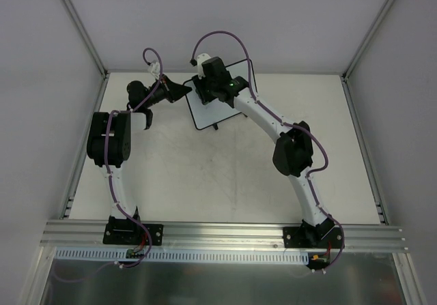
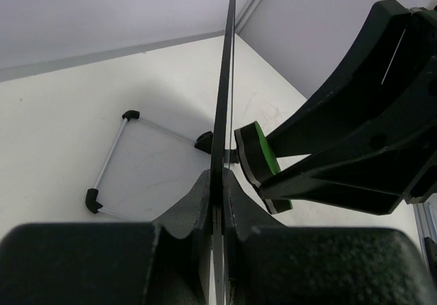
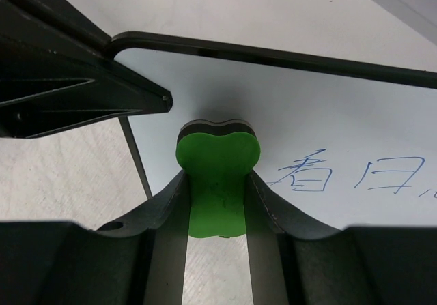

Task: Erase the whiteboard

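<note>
whiteboard [image 1: 222, 110]: standing toward the far middle of the worktop [image 1: 205, 175], tilting back, face turning toward the arm bases, between the two arms.
left gripper [image 1: 181, 89]: reaching in from the left, jaws closing on the whiteboard's left edge, one on each face.
right gripper [image 3: 217, 182]: coming in from the right, hanging in front of the whiteboard's face, jaws squeezing the eraser between them.
eraser [image 3: 217, 160]: sticking out past the jaw tips, touching or sitting just off the whiteboard's face near its left edge, just beside the left gripper.
writing [image 3: 355, 175]: sitting on the whiteboard's face, right of the eraser.
</note>
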Robot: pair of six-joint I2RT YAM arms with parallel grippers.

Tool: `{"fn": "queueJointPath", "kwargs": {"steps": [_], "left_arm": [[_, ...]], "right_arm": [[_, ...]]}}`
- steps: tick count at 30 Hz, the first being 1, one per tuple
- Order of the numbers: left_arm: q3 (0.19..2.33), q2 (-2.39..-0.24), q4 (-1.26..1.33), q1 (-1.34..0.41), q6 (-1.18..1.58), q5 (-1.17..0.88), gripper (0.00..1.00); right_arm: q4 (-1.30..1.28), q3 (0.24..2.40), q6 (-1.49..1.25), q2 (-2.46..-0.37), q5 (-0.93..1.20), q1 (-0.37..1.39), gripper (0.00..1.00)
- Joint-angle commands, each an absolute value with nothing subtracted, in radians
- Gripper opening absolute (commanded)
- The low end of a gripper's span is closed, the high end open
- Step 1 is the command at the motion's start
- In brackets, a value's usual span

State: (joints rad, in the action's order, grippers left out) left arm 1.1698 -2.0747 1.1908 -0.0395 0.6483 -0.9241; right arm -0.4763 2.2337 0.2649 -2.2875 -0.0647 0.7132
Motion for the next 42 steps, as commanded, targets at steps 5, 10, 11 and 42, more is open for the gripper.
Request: {"fn": "queueJointPath", "kwargs": {"steps": [5,10,11,42], "left_arm": [[1.152,-2.100,1.239,-0.046,0.627,-0.953,0.00],[1.146,-2.102,1.258,-0.046,0.638,-0.959,0.00],[1.144,-2.100,1.259,-0.046,0.640,-0.959,0.00],[1.144,-2.100,1.282,-0.046,0.655,-0.979,0.00]], "right_arm": [[-0.462,2.324,0.285,-2.333,-0.094,0.712,0.00],[-0.462,2.330,0.284,-2.353,-0.107,0.710,0.00],[-0.463,2.324,0.282,-2.353,-0.107,0.712,0.00],[-0.416,1.988,0.247,-2.255,-0.120,0.733,0.00]]}}
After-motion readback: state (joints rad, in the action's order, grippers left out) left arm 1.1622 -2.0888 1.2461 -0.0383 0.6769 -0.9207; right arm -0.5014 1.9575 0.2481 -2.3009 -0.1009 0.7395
